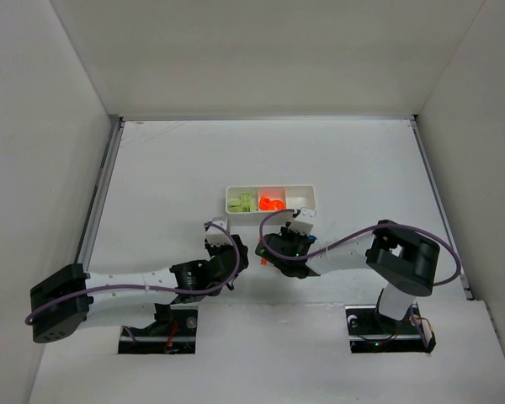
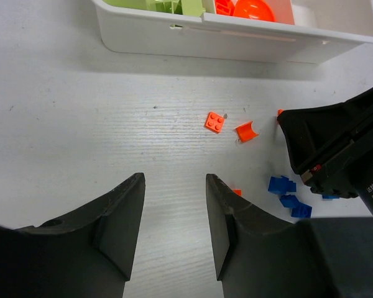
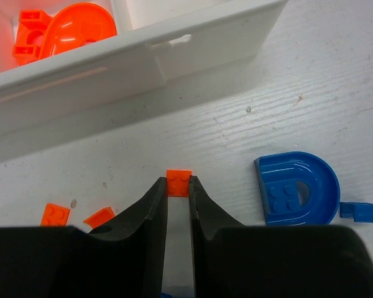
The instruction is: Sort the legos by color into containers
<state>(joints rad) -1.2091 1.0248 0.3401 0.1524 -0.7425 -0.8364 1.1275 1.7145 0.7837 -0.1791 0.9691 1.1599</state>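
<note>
Legos (image 1: 246,202), green and orange, lie in 2 compartments of the tray (image 1: 313,200). Left wrist: left gripper (image 2: 174,211) partly open, empty, blue bricks (image 2: 289,198) nearby. Right wrist: right gripper (image 3: 178,186) pinches 1 orange brick (image 3: 179,181) beside the tray.

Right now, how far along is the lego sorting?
Done: green bricks sit in the tray's left compartment, orange pieces in the middle one. In hand: the right hand is closed on a small orange brick; the left hand is open and empty. Left: loose orange bricks and several blue pieces on the table; the right compartment looks empty.
</note>
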